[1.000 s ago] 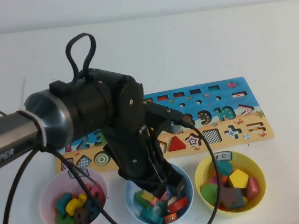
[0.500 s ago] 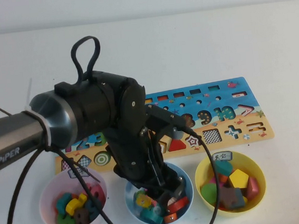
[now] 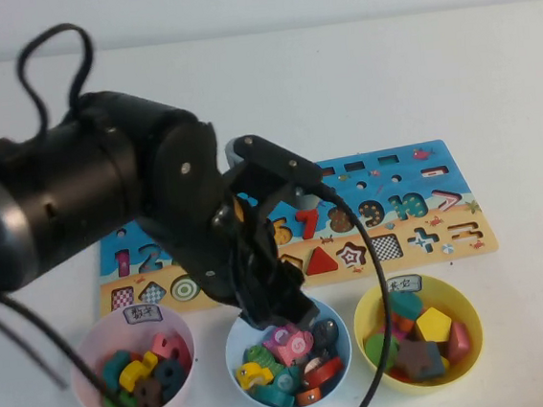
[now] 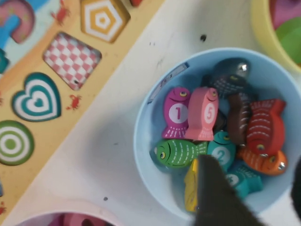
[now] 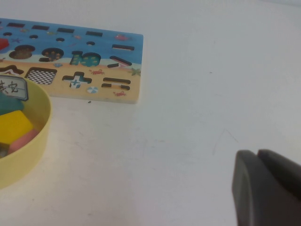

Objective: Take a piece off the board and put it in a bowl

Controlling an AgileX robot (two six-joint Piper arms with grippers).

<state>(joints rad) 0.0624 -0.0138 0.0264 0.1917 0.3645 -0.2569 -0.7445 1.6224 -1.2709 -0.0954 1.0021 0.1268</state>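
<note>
Over the light blue bowl (image 3: 284, 329) the left arm is reaching in from the robot's left, its thick black wrist bending steeply down so the left gripper (image 3: 284, 310) is hanging just above the bowl's far rim. Its fingers (image 4: 214, 197) are standing spread apart and holding nothing. Below them the yellow piece (image 4: 191, 192) is lying in the bowl among fish-shaped pieces, next to a green fish (image 4: 178, 152). Beyond the bowl the board (image 3: 426, 210) is lying flat on the white table (image 3: 432, 73). Well off to the right, the right gripper (image 5: 263, 188) is hovering low over bare table, its fingers pressed together and empty
</note>
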